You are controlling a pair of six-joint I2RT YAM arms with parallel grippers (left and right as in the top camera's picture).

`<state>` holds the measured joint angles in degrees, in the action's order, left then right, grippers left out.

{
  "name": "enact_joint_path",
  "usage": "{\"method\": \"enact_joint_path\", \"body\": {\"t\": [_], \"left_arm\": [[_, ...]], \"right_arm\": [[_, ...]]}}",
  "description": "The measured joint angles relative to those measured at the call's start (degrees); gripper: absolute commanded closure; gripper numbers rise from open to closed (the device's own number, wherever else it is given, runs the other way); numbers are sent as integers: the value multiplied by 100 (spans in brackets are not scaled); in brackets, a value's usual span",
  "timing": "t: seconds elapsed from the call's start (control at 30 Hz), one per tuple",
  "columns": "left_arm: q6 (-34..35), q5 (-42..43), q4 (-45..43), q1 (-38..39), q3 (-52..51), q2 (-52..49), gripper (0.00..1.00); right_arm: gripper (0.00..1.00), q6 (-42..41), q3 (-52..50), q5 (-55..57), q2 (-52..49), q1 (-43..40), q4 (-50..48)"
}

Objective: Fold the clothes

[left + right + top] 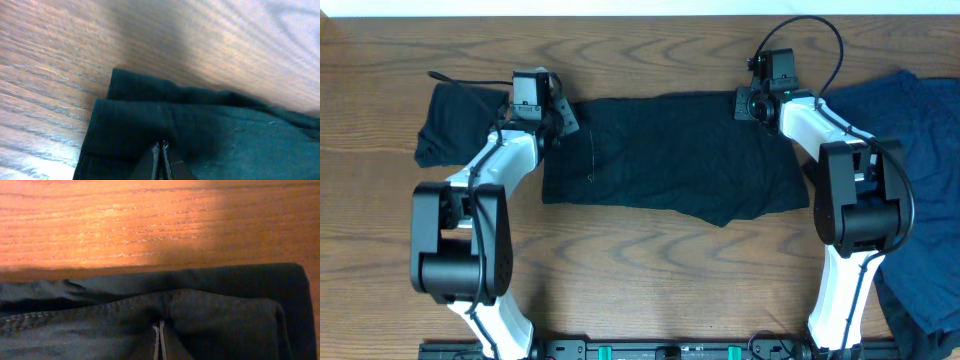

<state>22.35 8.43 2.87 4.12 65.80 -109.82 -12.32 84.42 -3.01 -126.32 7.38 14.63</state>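
Two white-and-black arms reach forward from the near edge of a wooden table (650, 260), each bent at the elbow and angled inward toward the far corners of a black garment (670, 155) spread flat between them. The left arm (470, 200) ends at the garment's far left corner, the right arm (855, 190) at its far right corner.

The left gripper (552, 118) is pressed closed with dark cloth gathered at its tips, as the left wrist view shows (160, 148). The right gripper (752, 103) is likewise clamped on a raised pucker of the same cloth (159, 328).

The table is brown with strong wavy grain, warm orange in the right wrist view. A pale strip (620, 8) runs beyond its far edge.

A navy garment (920, 130) lies loosely rumpled at the right side, partly under the right arm. A second black garment (455, 120), smaller and folded, sits at the far left, just beside the left gripper.

The spread garment is matte and roughly rectangular, with an uneven near hem. Close up it lies in two layers with stitched edges (30, 317) and a squared, folded corner (107, 100).
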Motion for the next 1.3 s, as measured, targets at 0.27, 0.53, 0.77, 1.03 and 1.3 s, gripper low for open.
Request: {"method": "enact_joint_path", "body": {"t": [0.27,0.53,0.77,1.03,1.3], "left_arm": [[-205,0,-90,0,0,-345,94],[-348,-4,76,0,2,332,87],[-584,2,1327,-74,120,1851,39],[-905,103,3060,-442,146,2184,24],[-1340,505,3414,-553,146,1941,21]], "right_arm": [[99,0,26,13,-9,2,42],[77,92,26,4,13,2,-170],[73,393,11,-291,782,68,592],[73,474,22,-658,2107,627,1185],[74,299,26,-772,1912,1327,1777]]}}
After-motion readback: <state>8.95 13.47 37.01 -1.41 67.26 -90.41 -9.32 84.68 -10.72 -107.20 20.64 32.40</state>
